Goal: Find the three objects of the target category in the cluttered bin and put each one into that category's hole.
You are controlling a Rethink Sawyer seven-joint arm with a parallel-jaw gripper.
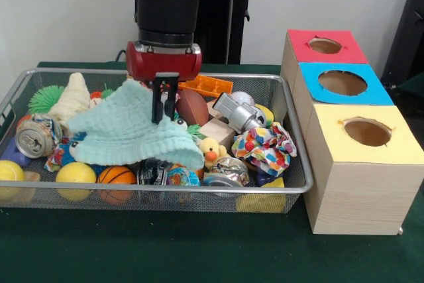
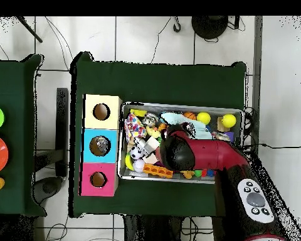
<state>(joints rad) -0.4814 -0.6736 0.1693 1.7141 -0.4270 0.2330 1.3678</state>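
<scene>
The silver wire-mesh bin (image 1: 165, 190) is full of mixed objects; in the overhead view its rim (image 2: 178, 105) lies right of the boxes. My gripper (image 1: 162, 114) reaches down into the bin's middle and is shut on a mint-green cloth (image 1: 126, 130), which hangs tent-like from the fingers over the clutter. The blue-framed hole (image 1: 342, 83) is in the middle box to the right of the bin, and also shows in the overhead view (image 2: 100, 145). In the overhead view the red arm (image 2: 197, 154) hides the gripper.
Red-framed hole (image 1: 324, 46) and yellow-framed hole (image 1: 367, 132) flank the blue one. The bin holds a crushed can (image 1: 36, 136), yellow ball (image 1: 75, 173), basketball (image 1: 116, 175), brown football (image 1: 192, 106), wooden block (image 1: 217, 130), colourful cloth (image 1: 265, 145), toy duck (image 1: 212, 150) and orange brick (image 1: 205, 85).
</scene>
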